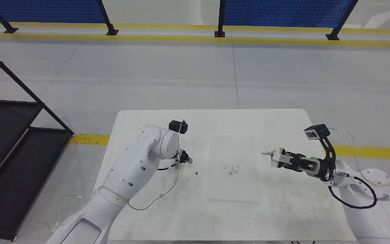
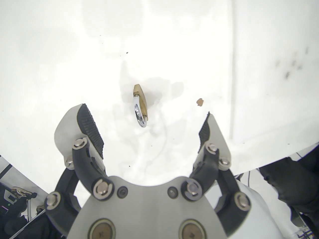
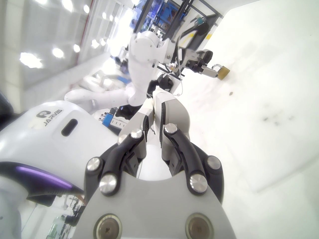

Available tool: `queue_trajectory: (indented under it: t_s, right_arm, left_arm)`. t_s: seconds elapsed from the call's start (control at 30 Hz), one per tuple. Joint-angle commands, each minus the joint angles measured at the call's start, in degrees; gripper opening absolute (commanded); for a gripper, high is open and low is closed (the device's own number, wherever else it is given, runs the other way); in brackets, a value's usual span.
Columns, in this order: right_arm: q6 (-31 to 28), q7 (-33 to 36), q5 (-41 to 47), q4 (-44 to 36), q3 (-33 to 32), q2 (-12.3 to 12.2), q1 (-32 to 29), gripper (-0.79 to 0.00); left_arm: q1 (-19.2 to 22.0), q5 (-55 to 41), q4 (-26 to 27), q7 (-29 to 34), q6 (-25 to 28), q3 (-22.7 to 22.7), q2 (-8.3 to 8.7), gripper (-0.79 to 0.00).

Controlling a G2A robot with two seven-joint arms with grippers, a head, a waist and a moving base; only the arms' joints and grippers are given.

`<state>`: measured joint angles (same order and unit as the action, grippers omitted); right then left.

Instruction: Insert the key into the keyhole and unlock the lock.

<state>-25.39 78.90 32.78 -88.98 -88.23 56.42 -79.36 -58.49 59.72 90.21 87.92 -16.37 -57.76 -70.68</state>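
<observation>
A small brass padlock (image 2: 139,100) with a silver shackle stands on edge on the white table, the shackle pointing toward my left gripper (image 2: 146,110). That gripper is open, and the shackle end sits between its fingertips (image 2: 87,123). From the right wrist view the padlock (image 3: 223,72) shows at the tip of the left gripper (image 3: 208,70). My right gripper (image 1: 275,156) hovers over the table's right side, shut on the key (image 1: 265,153), whose tip points left toward the lock. In its own view its fingers (image 3: 163,110) are pressed together and the key is hidden.
A thin pale mat (image 1: 231,183) with several dark specks (image 1: 231,169) lies between the two arms. A small brown crumb (image 2: 199,102) lies on the table beside the padlock. A black rack (image 1: 24,140) stands off the table's left edge.
</observation>
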Motion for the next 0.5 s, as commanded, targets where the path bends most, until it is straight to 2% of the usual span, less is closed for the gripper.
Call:
queue_trajectory:
  t_s: [0.0,0.37,0.47]
  right_arm:
    - [0.00,0.00,0.00,0.00,0.00,0.00,0.00,-0.785]
    - [0.00,0.00,0.00,0.00,0.00,0.00,0.00,-0.785]
    - [0.00,0.00,0.00,0.00,0.00,0.00,0.00,-0.785]
  left_arm:
    - [0.21,0.28,-0.88,0.01,0.01,0.21,-0.27,0.000]
    - [0.37,0.98,-3.95,-0.49,-0.49,1.09,-1.58,0.000]
    - [0.31,0.98,-4.34,-0.55,-0.55,1.02,-1.82,-0.065]
